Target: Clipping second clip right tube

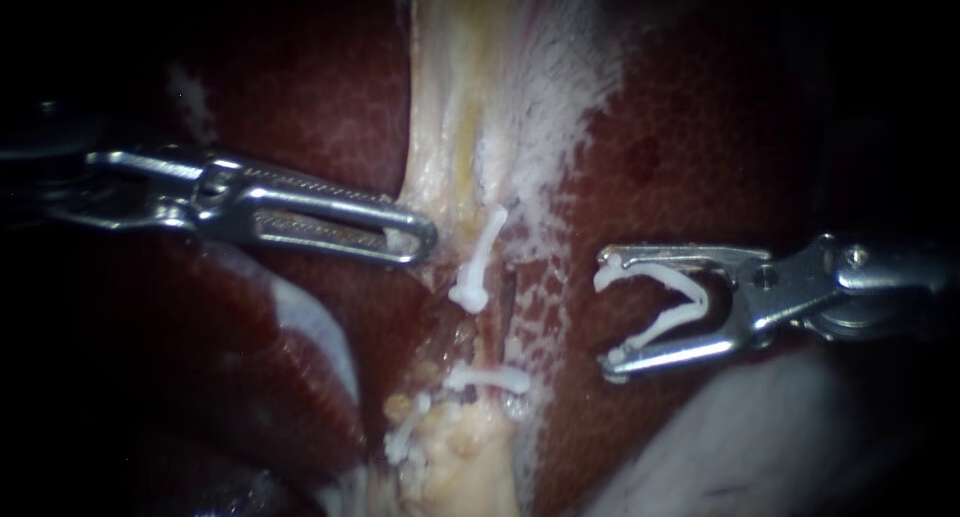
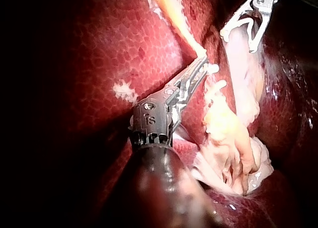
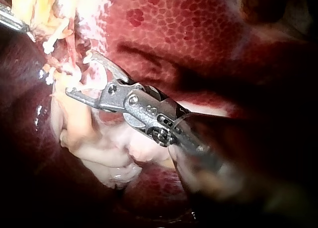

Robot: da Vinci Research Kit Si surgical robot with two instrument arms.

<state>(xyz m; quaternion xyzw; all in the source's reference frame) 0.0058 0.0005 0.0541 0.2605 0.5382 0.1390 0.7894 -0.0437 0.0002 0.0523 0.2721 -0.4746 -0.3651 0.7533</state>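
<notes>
Right instrument [image 1: 605,315] jaws are spread wide, cradling a loaded clip [image 1: 655,272]. The tube [image 1: 505,307] runs crosswise to them, just beside the placed clip [image 1: 478,267], on the near side. Left instrument [image 1: 415,239] jaws are together on the placed clip's far side.

Black surroundings at every edge, possibly just unlit; bright light only over the central liver [image 1: 700,127].
</notes>
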